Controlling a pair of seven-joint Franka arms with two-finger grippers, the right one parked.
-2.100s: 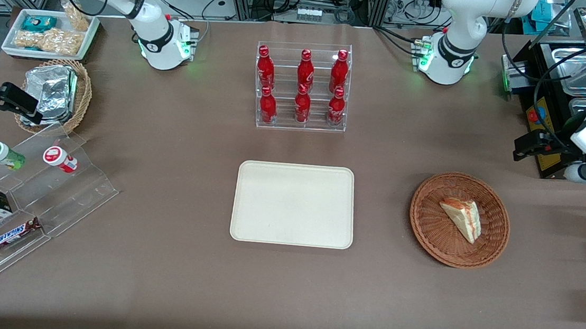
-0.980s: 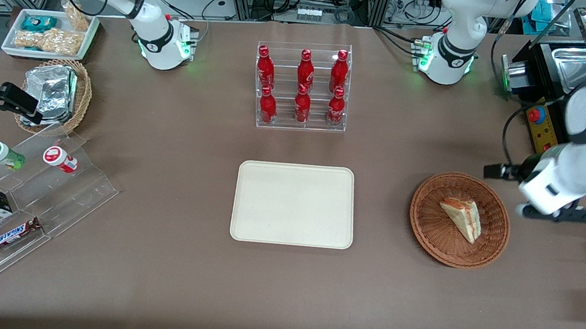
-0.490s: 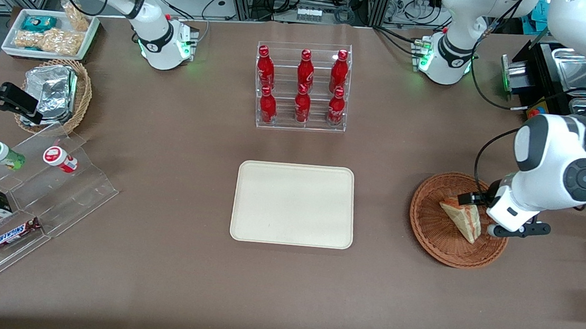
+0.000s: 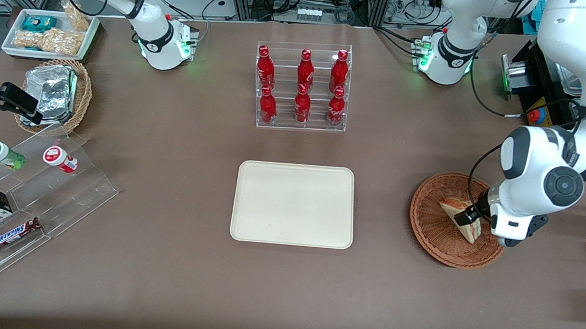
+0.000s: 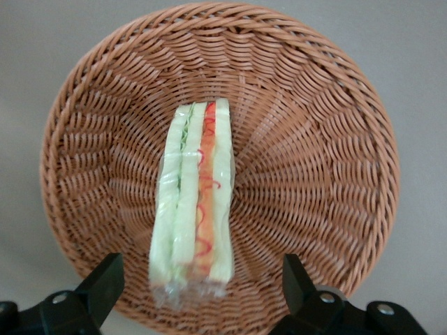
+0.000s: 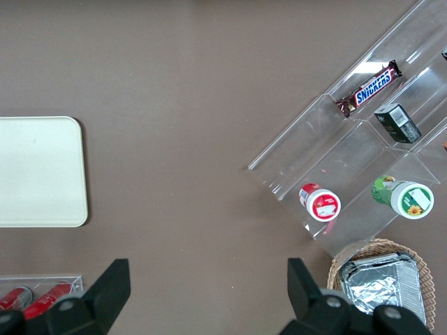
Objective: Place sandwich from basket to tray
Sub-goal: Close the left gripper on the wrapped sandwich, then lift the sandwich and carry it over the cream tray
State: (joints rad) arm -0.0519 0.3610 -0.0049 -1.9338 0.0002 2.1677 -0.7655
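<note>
My pincer [image 5: 199,289] hovers spread wide above the triangular white-bread sandwich [image 5: 193,202], which lies in the shallow reddish-brown wicker basket [image 5: 328,160]; its fingers straddle the wedge, ready to descend. The cream rectangular tray [image 4: 293,204] waits nearby on the brown surface [image 4: 157,258].

We are seeing a brown table [image 4: 166,280] carrying the tray [image 4: 293,204] at its middle, the basket [image 4: 433,230] toward our working arm's end under the gripper [image 4: 471,216], and a bottle rack [image 4: 302,87] farther from the camera.
</note>
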